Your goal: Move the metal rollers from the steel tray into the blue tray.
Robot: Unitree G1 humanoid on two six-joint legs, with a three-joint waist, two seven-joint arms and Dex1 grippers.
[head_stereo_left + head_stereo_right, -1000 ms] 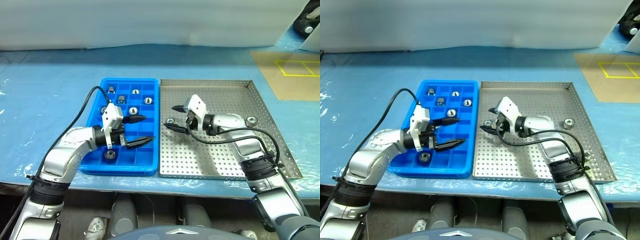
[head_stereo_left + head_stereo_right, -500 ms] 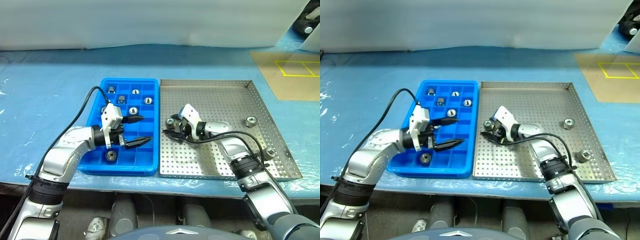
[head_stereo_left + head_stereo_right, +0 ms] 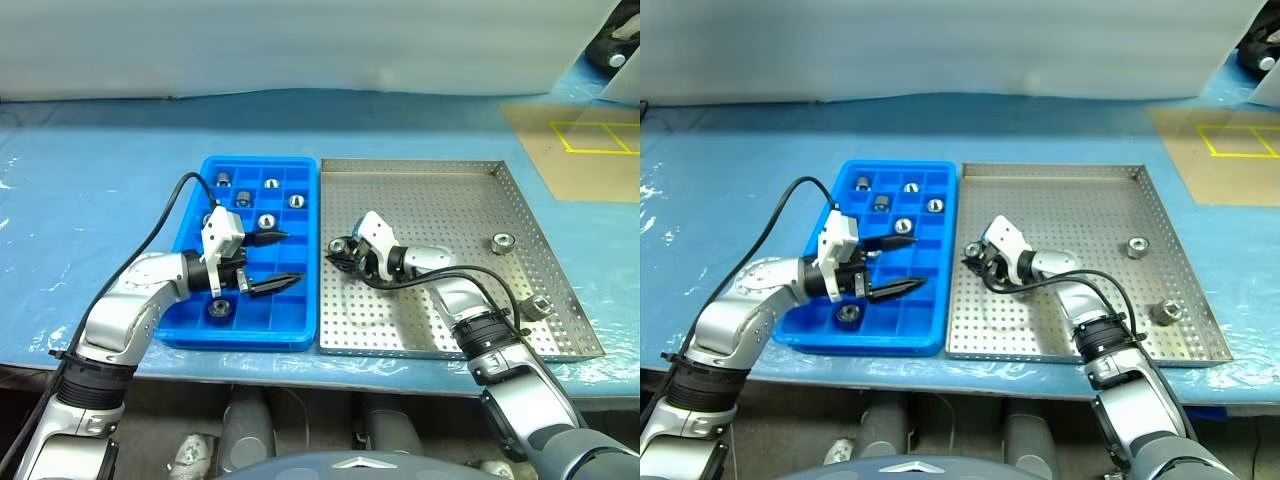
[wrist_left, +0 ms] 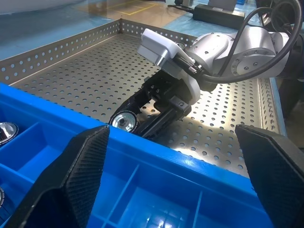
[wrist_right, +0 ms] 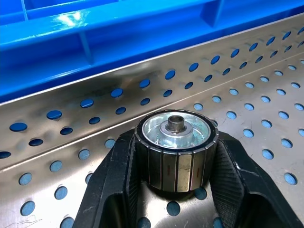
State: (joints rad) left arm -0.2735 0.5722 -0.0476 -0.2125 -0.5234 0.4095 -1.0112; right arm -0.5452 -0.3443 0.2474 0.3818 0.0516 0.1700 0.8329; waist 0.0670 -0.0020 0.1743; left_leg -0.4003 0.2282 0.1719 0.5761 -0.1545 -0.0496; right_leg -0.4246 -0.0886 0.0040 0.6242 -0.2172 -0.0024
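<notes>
Silver-grey, the large perforated steel tray [image 3: 440,200] sits at 3 o'clock of the bright blue compartmented plastic tray [image 3: 300,300], the two touching on my blue-covered tabletop [image 3: 100,150]. My right pincer [image 5: 175,190] is clenched on one short shiny metal roller [image 5: 176,149] standing on the steel floor just beside the rim next to the blue tray. Two more rollers lie well apart toward 3 o'clock [image 3: 503,241] and 4 o'clock [image 3: 537,307]. My left pincer [image 3: 282,261] hangs released over the blue tray, where several rollers [image 3: 266,221] occupy compartments.
</notes>
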